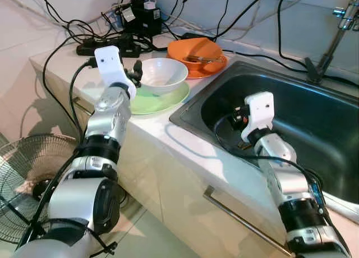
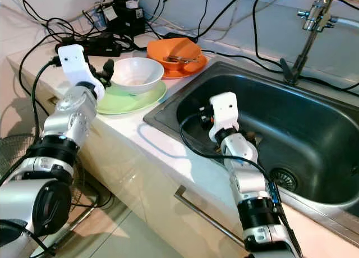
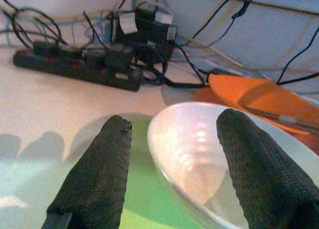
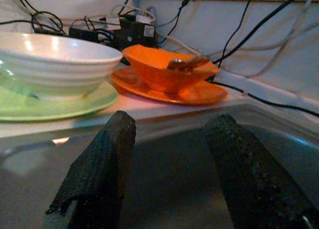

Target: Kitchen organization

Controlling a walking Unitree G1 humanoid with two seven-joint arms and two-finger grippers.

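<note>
Left claw (image 3: 169, 174): wide, beside and above rim of white bowl (image 1: 163, 75).
White bowl: on green plate (image 1: 162, 101), bench (image 1: 185, 151) left of sink (image 1: 314, 129).
Right claw (image 4: 169, 164): wide, empty, above sink.

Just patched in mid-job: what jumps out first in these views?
The left gripper is open beside and above the rim of the white bowl, which sits on a green plate on the counter. Behind it, an orange bowl holding a utensil rests on an orange plate, with a tangle of black cables beyond. The right gripper is open, above the steel sink.
</note>
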